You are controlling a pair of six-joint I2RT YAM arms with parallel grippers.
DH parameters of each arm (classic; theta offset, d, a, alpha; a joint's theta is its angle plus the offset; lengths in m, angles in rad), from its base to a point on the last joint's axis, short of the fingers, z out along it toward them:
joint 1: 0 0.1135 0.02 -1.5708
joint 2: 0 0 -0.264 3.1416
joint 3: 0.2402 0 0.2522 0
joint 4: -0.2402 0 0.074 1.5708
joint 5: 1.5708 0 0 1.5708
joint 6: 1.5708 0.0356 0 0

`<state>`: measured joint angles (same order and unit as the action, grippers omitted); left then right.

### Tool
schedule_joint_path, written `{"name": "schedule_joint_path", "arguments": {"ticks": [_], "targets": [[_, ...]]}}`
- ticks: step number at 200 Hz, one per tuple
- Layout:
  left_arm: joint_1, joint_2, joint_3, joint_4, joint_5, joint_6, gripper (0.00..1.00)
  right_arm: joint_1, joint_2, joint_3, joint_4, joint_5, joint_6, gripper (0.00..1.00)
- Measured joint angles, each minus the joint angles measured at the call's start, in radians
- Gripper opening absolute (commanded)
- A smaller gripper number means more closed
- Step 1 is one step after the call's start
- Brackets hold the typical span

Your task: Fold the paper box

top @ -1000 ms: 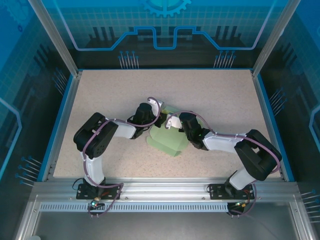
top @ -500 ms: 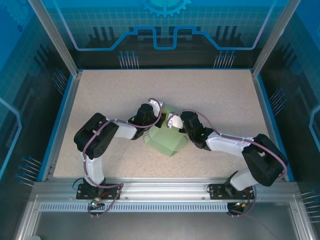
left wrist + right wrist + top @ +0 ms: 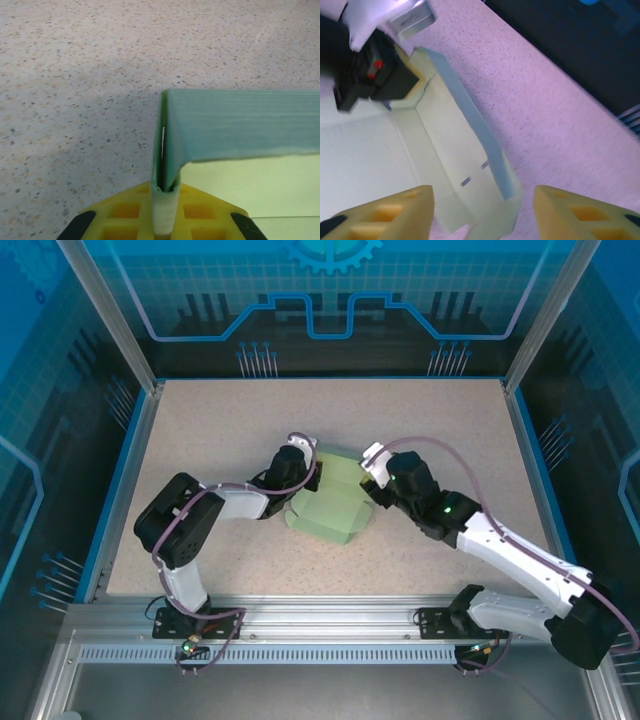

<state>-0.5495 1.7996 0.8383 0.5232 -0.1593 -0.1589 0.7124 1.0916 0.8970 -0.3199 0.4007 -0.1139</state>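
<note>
Currently, at the middle of the bench (image 3: 200, 430), the paper box (image 3: 330, 512) is lying half-formed. The left gripper (image 3: 164, 212) is pinching a doubled side wall; the right gripper (image 3: 482, 210) is hovering spread above another wall. Next, probably: folding that wall inward.

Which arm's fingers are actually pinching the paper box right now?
The left fingers: they are shut on an upright folded edge of the paper box. The right fingers stand spread apart, gripping nothing.

paper box (image 3: 240, 125) cut off at right edge, its corner hidden inside left tool (image 3: 163, 216)
</note>
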Motion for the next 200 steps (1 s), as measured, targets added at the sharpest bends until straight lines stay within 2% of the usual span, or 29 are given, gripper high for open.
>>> {"name": "schedule_joint_path", "arguments": {"ticks": [26,57,112,200], "targets": [[-0.008,-0.002,0.0,-0.03,-0.036,-0.012,0.08,-0.035,0.098,0.173,-0.148,-0.029,0.164,0.6],[-0.016,-0.003,0.0,-0.067,-0.062,-0.023,0.08,-0.045,0.276,0.314,-0.248,-0.05,0.267,0.6],[-0.024,-0.01,0.003,-0.101,-0.088,-0.023,0.08,-0.066,0.446,0.363,-0.351,-0.073,0.367,0.58],[-0.03,-0.013,0.003,-0.101,-0.089,-0.024,0.08,-0.066,0.499,0.363,-0.36,-0.089,0.459,0.55]]}}
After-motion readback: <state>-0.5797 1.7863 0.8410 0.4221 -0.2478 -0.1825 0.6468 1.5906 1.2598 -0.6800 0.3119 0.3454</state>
